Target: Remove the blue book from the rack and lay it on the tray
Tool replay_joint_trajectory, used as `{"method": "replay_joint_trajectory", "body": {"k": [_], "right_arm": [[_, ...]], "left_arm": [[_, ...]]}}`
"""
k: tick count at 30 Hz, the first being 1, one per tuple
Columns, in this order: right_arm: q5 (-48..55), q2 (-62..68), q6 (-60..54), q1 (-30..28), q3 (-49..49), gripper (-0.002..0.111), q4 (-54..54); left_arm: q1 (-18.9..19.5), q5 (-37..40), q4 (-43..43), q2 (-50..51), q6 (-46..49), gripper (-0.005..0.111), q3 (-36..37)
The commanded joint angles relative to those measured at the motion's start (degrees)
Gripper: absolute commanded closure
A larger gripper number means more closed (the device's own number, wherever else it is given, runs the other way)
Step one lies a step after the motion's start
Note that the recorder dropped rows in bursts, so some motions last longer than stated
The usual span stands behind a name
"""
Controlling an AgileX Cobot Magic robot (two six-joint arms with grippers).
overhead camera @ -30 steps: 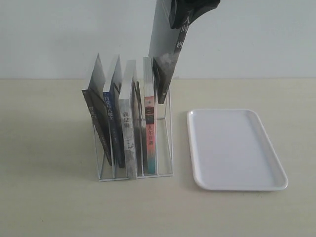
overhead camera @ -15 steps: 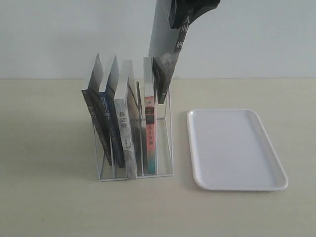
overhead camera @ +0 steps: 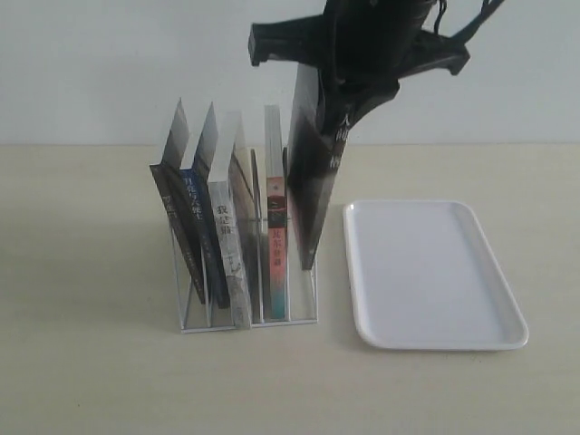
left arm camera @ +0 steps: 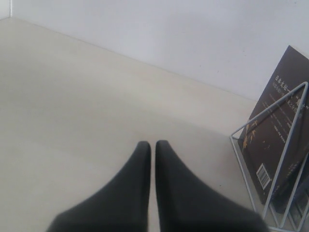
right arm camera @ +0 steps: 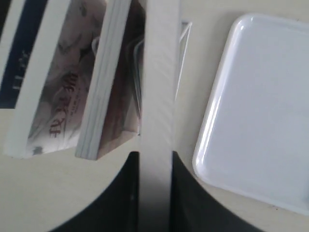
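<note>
Right tool (right arm camera: 155, 166) pinching a black-spined book (overhead camera: 313, 181), upright at the rack's (overhead camera: 283, 321) tray-side end.
The blue book (overhead camera: 201, 234) stands inside the rack; my left tool (left arm camera: 152, 147), pressed together, is near the rack.

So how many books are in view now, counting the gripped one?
5. Four stand in the white wire rack: dark-covered book leftmost, then blue-spined book, grey-white-spined book, red-and-teal-spined book. The black book is held by the right jaws at the rack's right end. Others may be hidden.
</note>
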Motion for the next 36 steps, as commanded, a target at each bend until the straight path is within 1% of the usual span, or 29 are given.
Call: {"method": "replay_joint_trajectory", "body": {"k": [1, 5, 14, 21, 22, 23, 25, 27, 29, 30, 32, 36], "right_arm": [[-4.2, -0.5, 1.5, 0.0, 3.2, 0.108, -0.3], [-7.9, -0.2, 2.0, 0.0, 4.5, 0.108, -0.3], [-7.6, 4.7, 2.0, 0.0, 4.6, 0.108, -0.3], [-8.0, 5.6, 1.5, 0.0, 4.6, 0.107, -1.0], [-8.1, 5.6, 0.6, 0.0, 4.6, 0.105, -1.0], [-8.1, 5.6, 0.4, 0.0, 4.6, 0.100, -0.7], [-8.1, 5.6, 0.3, 0.0, 4.6, 0.087, -0.7], [-8.3, 5.6, 0.3, 0.0, 4.6, 0.071, -0.7], [-8.3, 5.6, 0.3, 0.0, 4.6, 0.062, -0.7], [-8.1, 5.6, 0.3, 0.0, 4.6, 0.062, -0.7], [-6.8, 5.2, 0.3, 0.0, 3.7, 0.065, -0.4], [-1.8, 3.2, 0.3, 0.0, 0.1, 0.077, -0.5]], "left_arm": [[0.1, -0.7, 0.0, -0.2, 0.2, 0.103, 0.2], [0.1, -0.7, 0.0, -0.2, 0.2, 0.103, 0.2], [0.1, -0.7, 0.0, -0.2, 0.2, 0.103, 0.2], [0.1, -0.7, 0.0, -0.2, 0.2, 0.103, 0.2], [0.1, -0.7, 0.0, -0.2, 0.2, 0.103, 0.2], [0.1, -0.7, 0.0, -0.2, 0.2, 0.103, 0.2], [0.1, -0.7, 0.0, -0.2, 0.2, 0.103, 0.2], [0.1, -0.7, 0.0, -0.2, 0.2, 0.103, 0.2], [0.1, -0.7, 0.0, -0.2, 0.2, 0.103, 0.2], [0.1, -0.7, 0.0, -0.2, 0.2, 0.103, 0.2], [0.1, -0.7, 0.0, -0.2, 0.2, 0.103, 0.2], [0.1, -0.7, 0.0, -0.2, 0.2, 0.103, 0.2]]}}
